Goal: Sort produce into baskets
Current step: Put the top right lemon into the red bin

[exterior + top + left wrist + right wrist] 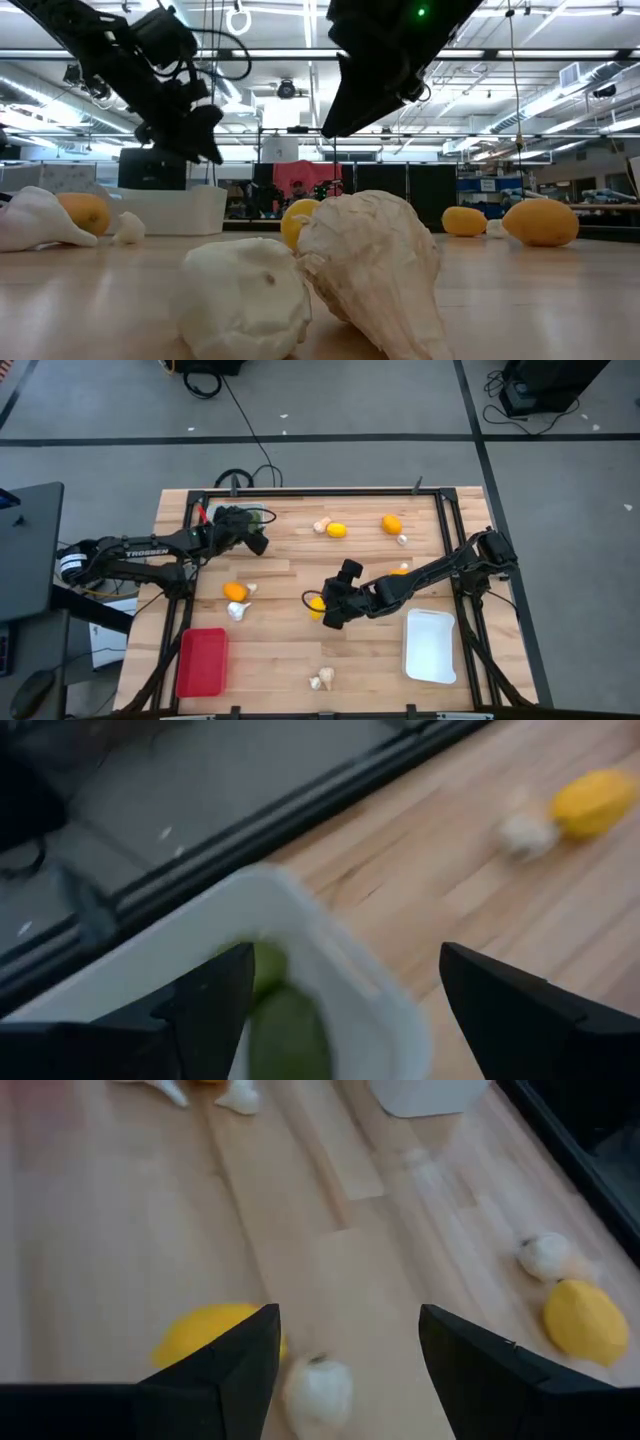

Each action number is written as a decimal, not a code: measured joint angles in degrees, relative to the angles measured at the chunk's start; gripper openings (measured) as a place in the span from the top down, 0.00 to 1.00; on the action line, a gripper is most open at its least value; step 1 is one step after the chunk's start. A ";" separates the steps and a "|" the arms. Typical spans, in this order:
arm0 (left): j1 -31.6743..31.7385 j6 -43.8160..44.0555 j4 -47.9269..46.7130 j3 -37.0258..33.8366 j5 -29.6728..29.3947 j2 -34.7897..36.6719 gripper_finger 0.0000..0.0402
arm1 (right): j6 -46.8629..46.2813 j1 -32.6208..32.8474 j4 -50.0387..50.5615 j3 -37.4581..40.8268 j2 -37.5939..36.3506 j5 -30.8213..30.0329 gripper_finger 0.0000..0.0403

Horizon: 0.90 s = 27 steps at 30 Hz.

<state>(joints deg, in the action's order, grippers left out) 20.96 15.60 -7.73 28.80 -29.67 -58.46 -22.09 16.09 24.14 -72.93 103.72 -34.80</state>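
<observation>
My left gripper (pixel 340 1010) hangs wide above the white tray (pixel 330 970) of green fruit (pixel 285 1035), my right gripper (pixel 345 1350) wide over a lemon (pixel 205 1335) and garlic (pixel 318 1388); closing carelessly could nudge both away.

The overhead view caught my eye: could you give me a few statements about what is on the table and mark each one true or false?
1. The red tray holds several lemons. False: nothing shows in it.
2. The left tool is over a white tray with green fruit inside. True.
3. The right tool is open above a yellow fruit. True.
4. The other white tray is full of garlic. False: nothing shows in it, and garlic pieces lie loose on the table.
5. Every yellow fruit is already sorted. False: several lie on the bare wood.
</observation>
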 joint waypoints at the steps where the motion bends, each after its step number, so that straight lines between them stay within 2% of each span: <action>1: -0.70 -0.39 1.36 0.00 0.00 0.00 0.21 | 0.55 -0.61 -0.02 0.00 0.00 -0.11 0.39; 9: -5.75 -0.62 6.11 0.00 -0.02 0.00 0.24 | 6.83 -6.12 0.01 0.00 0.00 0.19 0.39; 17: -6.64 -3.00 9.87 0.00 -0.02 0.00 0.25 | 12.87 -14.44 -0.96 0.00 0.00 11.32 0.39; 27: -6.88 -2.96 11.78 0.00 -0.04 0.00 0.25 | 17.78 -23.46 0.94 0.00 0.00 17.60 0.39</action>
<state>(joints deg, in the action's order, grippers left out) 14.08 12.65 4.05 28.80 -29.71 -58.46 -4.31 -7.38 25.07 -72.93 103.72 -17.20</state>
